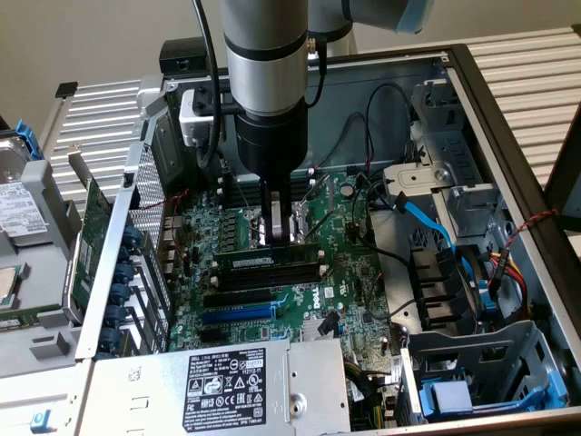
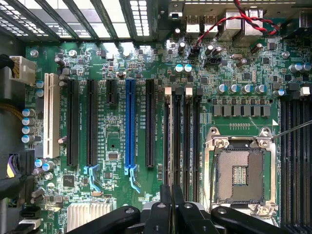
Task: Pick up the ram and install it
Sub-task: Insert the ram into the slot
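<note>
Robot arm reaching straight down into an open computer case (image 1: 508, 136), its gripper (image 1: 280, 238) poised over the middle of the green motherboard (image 1: 318, 295). The ram (image 1: 272, 260), a long thin stick with a white label, stands on edge just below the gripper, running across the exterior view from left to right and lined up with the black memory slots (image 1: 272, 277) on its near side. It looks to be sitting in or on one of these slots, though how deep it sits cannot be told. The gripper is centred on the stick's length, likely so that any downward push spreads evenly to both ends. Whether the gripper is pinching the stick or only resting over it cannot be told. From the wrist view, the gripper (image 2: 171, 195) points along a row of narrow memory slots (image 2: 187, 141) with white end clips, with the empty processor socket (image 2: 239, 173) just beside them and a blue card slot (image 2: 129, 124) a little further off. A power supply (image 1: 227, 381) with a warning label fills the near edge of the case, and a blue cable (image 1: 427, 222) trails on the exterior view's right.
</note>
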